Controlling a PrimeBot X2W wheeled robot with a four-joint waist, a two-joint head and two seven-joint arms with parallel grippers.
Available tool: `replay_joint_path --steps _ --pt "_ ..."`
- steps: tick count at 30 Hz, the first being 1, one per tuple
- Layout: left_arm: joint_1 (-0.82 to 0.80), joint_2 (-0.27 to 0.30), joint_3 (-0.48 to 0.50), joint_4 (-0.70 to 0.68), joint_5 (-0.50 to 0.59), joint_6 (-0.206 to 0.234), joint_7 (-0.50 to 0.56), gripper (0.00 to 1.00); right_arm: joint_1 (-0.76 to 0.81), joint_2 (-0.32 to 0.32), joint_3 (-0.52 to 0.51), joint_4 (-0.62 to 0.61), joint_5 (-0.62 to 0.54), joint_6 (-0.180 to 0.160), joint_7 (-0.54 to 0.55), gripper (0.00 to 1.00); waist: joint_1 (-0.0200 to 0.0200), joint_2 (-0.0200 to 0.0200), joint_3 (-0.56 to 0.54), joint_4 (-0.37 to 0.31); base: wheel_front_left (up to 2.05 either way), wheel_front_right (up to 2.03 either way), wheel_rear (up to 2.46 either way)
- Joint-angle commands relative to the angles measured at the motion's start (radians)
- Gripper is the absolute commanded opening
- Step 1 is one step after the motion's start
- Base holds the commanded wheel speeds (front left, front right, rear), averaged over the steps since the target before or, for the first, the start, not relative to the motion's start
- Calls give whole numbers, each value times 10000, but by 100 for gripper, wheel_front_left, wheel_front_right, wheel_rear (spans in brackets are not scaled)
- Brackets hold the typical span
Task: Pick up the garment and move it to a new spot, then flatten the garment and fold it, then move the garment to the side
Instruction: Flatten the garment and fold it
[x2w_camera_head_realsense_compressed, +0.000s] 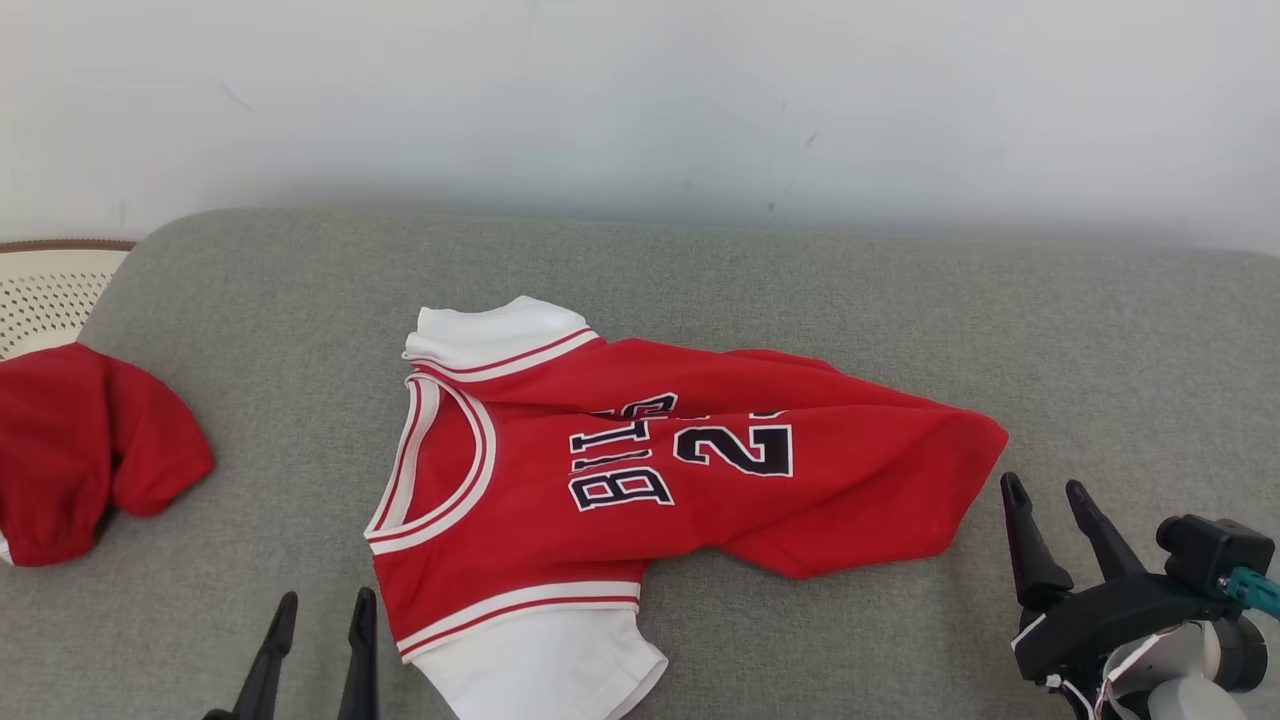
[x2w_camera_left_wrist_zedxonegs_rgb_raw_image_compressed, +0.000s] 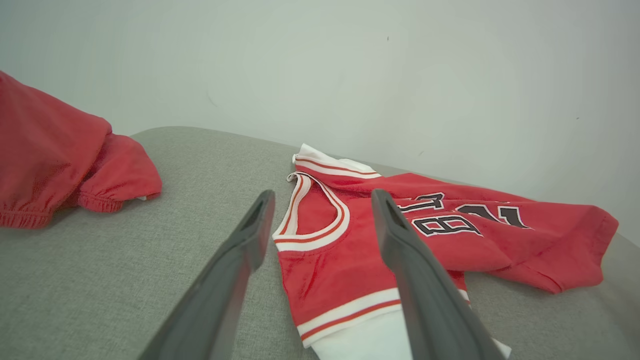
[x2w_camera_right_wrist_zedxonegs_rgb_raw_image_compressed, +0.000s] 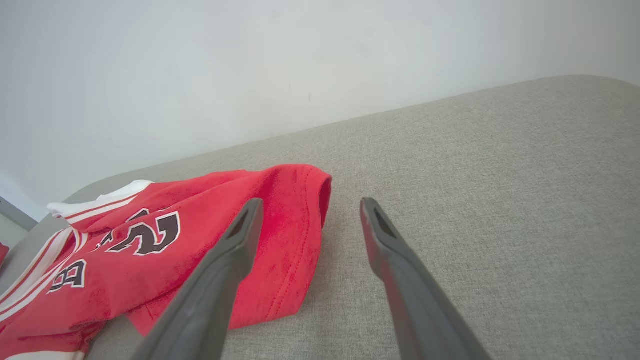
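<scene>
The jersey (x2w_camera_head_realsense_compressed: 700, 500) looks light and limp; pinch it at the shoulders or hem. The left tool (x2w_camera_head_realsense_compressed: 327, 596) and right tool (x2w_camera_head_realsense_compressed: 1043, 485) gape wide, empty.

The jersey (x2w_camera_head_realsense_compressed: 700, 520) is smooth red cloth with a faint sheen. The cushion (x2w_camera_head_realsense_compressed: 900, 300) beneath is coarse grey woven fabric. The left gripper (x2w_camera_left_wrist_zedxonegs_rgb_raw_image_compressed: 322, 197) and right gripper (x2w_camera_right_wrist_zedxonegs_rgb_raw_image_compressed: 309, 202) look like matt dark plastic.
</scene>
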Motion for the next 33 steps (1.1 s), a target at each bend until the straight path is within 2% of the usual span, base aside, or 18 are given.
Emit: replay_joint_path --steps 1,9,15,24,33 --pt "196 -41 2 88 31 -56 -38 100 155 117 -75 -162 -144 4 -119 100 0 0 -24 2 0 0 0" --pt "379 -130 -61 701 -35 -168 -38 100 613 624 -191 -854 -672 4 -541 100 0 0 -270 18 0 0 0" --pt "274 -161 86 1037 14 -249 -38 100 836 608 328 -1222 -915 4 -1165 100 0 0 -335 -101 0 0 0" --pt "-15 -97 -13 1884 -172 -516 57 100 903 663 813 -1041 -952 5 -1341 100 0 0 -345 -261 0 0 0" --pt "-924 165 -49 3566 -475 -797 51 100 537 726 1176 -896 -932 5 -1354 100 0 0 1 -744 0 0 0"
